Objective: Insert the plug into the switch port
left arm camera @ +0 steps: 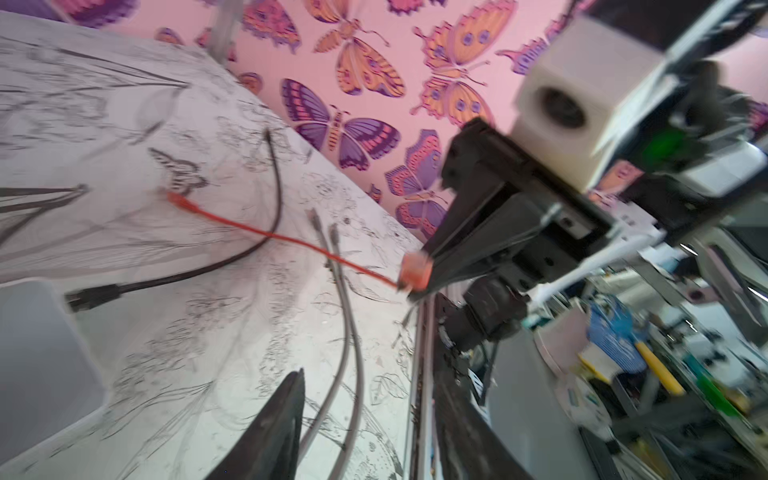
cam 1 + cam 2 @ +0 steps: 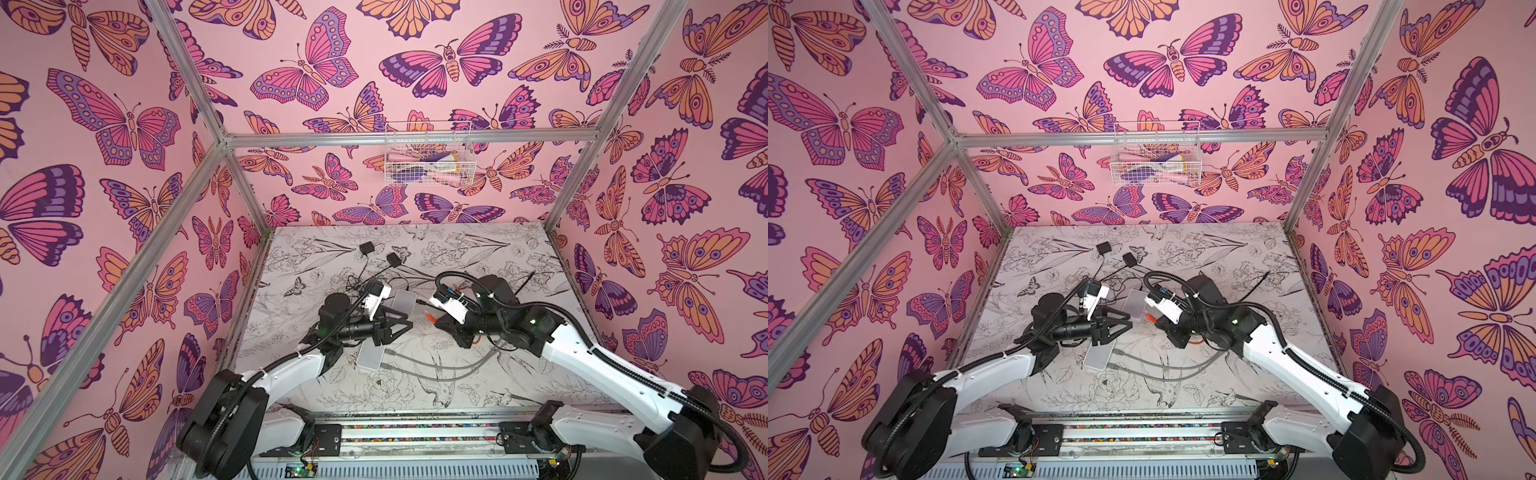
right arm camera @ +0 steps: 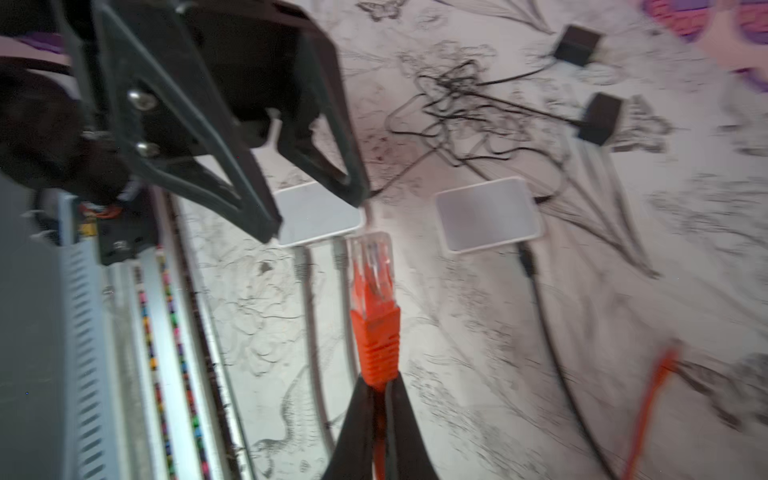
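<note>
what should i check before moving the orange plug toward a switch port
1. Grip: right claw shut on the orange plug: ok.
2. Left claw open, holding nothing, so the switch is not steadied: not ok.
3. Free port beside that switch's two grey cables: cannot tell, too blurred.
4. Plug's latch side matching the port: cannot tell.
5. Orange cable lies slack, not taut: ok.

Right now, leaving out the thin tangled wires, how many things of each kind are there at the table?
White switches: 2
Black power adapters: 2
Gray cables: 2
Orange cable: 1
Thick black cable: 1
Total: 8
</note>
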Robot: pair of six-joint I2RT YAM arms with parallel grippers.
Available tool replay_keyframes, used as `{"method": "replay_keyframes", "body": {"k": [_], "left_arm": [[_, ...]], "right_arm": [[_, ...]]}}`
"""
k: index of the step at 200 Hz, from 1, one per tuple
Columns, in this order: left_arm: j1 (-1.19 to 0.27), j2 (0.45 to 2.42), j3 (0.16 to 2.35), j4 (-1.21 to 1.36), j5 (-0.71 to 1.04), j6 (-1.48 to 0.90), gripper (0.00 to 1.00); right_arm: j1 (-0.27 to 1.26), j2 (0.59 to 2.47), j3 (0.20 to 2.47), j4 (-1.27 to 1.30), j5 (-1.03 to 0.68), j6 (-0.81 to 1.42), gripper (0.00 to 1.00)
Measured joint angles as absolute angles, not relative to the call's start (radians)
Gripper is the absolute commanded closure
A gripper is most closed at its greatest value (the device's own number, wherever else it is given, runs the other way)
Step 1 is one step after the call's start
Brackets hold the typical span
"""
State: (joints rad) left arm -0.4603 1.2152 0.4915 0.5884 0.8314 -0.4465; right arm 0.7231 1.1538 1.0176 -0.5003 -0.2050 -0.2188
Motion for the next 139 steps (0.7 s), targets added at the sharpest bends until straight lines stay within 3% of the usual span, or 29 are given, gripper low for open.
{"method": "replay_keyframes", "body": {"k": [43, 63, 107, 139], "left_arm": [[-0.443, 1.161, 0.566, 0.369, 0.563, -0.415, 0.47], [-0.438, 1.210, 0.576, 0.317, 0.489, -0.418, 0.48], [-0.432, 1.365, 0.590, 0.252, 0.417, -0.424, 0.49], [-0.432, 1.419, 0.619, 0.229, 0.381, -0.412, 0.49]], "right_arm": [[0.827, 1.187, 1.238, -0.571, 0.349, -0.372, 1.00], [0.828, 1.250, 1.232, -0.562, 0.506, -0.424, 1.00], [0.818, 1.435, 1.014, -0.489, 0.515, -0.454, 1.00], [0.818, 1.563, 0.975, -0.422, 0.456, -0.465, 1.00]]}}
